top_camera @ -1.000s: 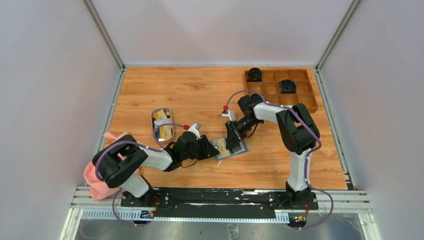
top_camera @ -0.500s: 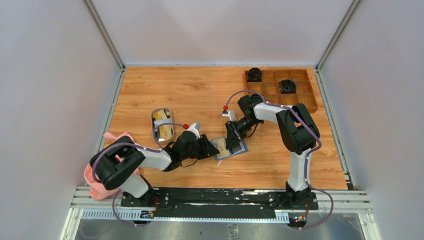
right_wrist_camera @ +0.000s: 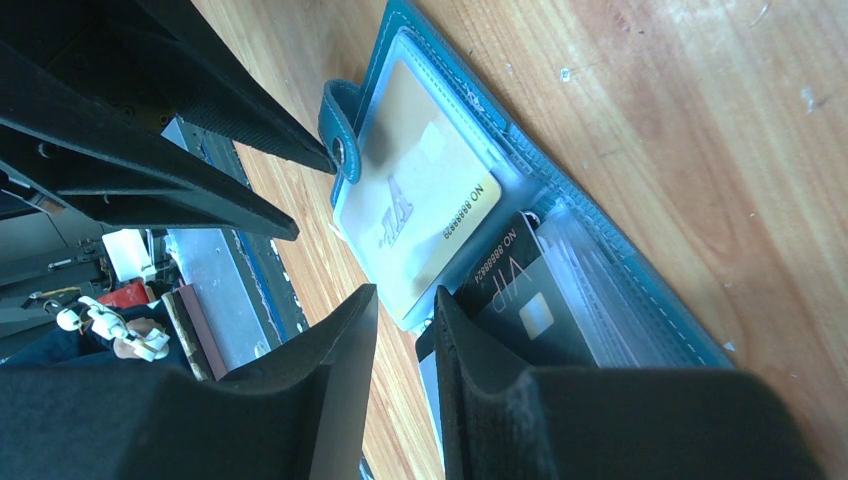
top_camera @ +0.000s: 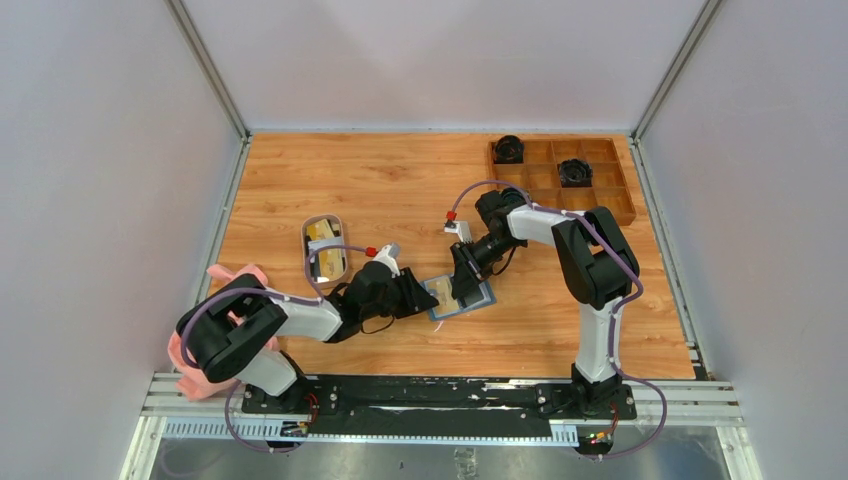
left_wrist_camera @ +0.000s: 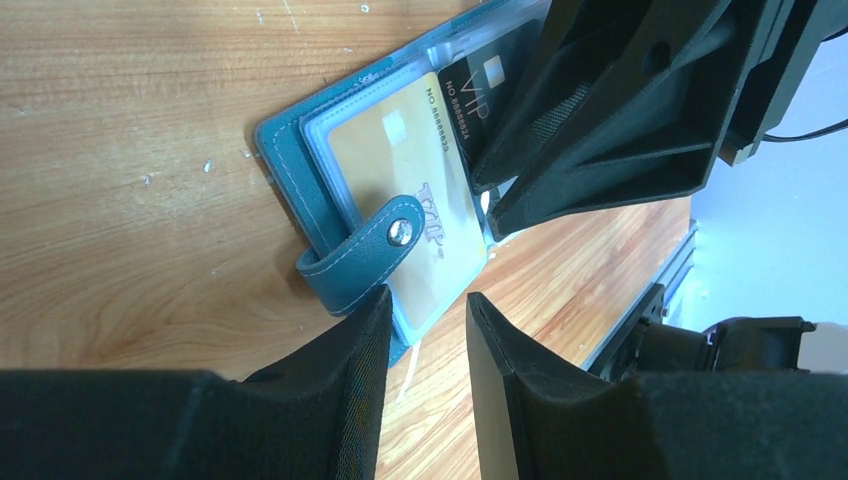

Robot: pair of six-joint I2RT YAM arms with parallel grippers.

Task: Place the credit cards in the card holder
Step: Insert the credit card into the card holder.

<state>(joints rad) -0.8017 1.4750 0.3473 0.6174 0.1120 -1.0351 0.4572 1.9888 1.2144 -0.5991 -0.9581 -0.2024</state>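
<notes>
Two sets of jaws meet at the holder, which lies open and flat on the counter. Far to the left of the left jaws, a pink cloth hangs at the counter's edge. To their left and farther up the counter sits an oval dish with more cards in it.

The left jaws stand slightly apart with nothing clamped. The holder's near corner pokes into the gap between them, and with it the end of a gold card in its clear pocket. The strap with its snap lies just ahead of one finger. Straight ahead of these jaws, past the gold card, a black card sits partly in the next pocket, its end under the right jaws.

The right jaws point the opposite way and are narrowly apart as well. The black card's corner vanishes behind one of their fingers, and I cannot tell whether it is pinched. Well off to the right of the right jaws, at the counter's far corner, is a wooden tray with two black round things in its compartments.
</notes>
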